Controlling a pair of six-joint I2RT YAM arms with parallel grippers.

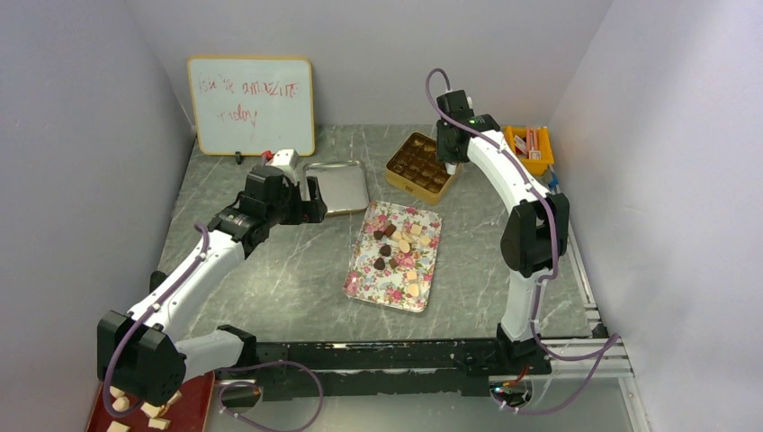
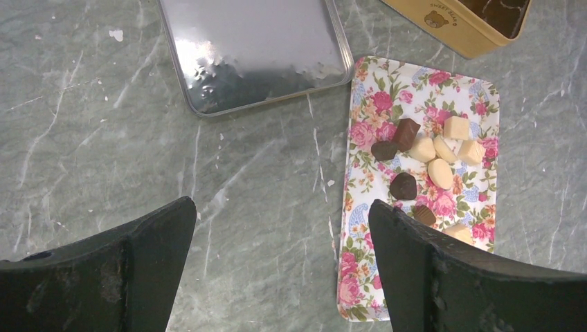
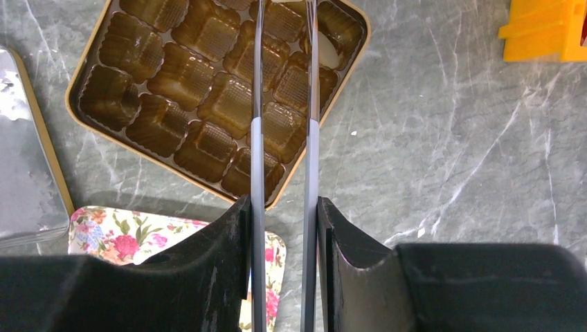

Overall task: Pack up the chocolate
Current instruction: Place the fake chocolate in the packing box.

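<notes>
Several chocolates (image 1: pixel 400 247) (image 2: pixel 415 159), dark brown and cream, lie on the floral tray (image 1: pixel 369 283) (image 2: pixel 360 270) in the middle of the table. The gold box (image 1: pixel 421 165) (image 3: pixel 138 76) of brown compartments stands behind it. My right gripper (image 1: pixel 450 157) (image 3: pixel 284 207) hangs over the box, shut on metal tongs (image 3: pixel 257 159). Their tips reach the far right compartments, where one pale sweet (image 3: pixel 331 54) shows. My left gripper (image 1: pixel 315 207) (image 2: pixel 280 228) hovers open over bare table just left of the tray, holding nothing.
The box's silver lid (image 1: pixel 337 184) (image 2: pixel 256 55) lies left of the box. A yellow bin (image 1: pixel 531 144) (image 3: pixel 547 31) sits at the back right and a whiteboard (image 1: pixel 252 106) leans on the back wall. A red tray (image 1: pixel 180 409) with beige chunks is at the near left.
</notes>
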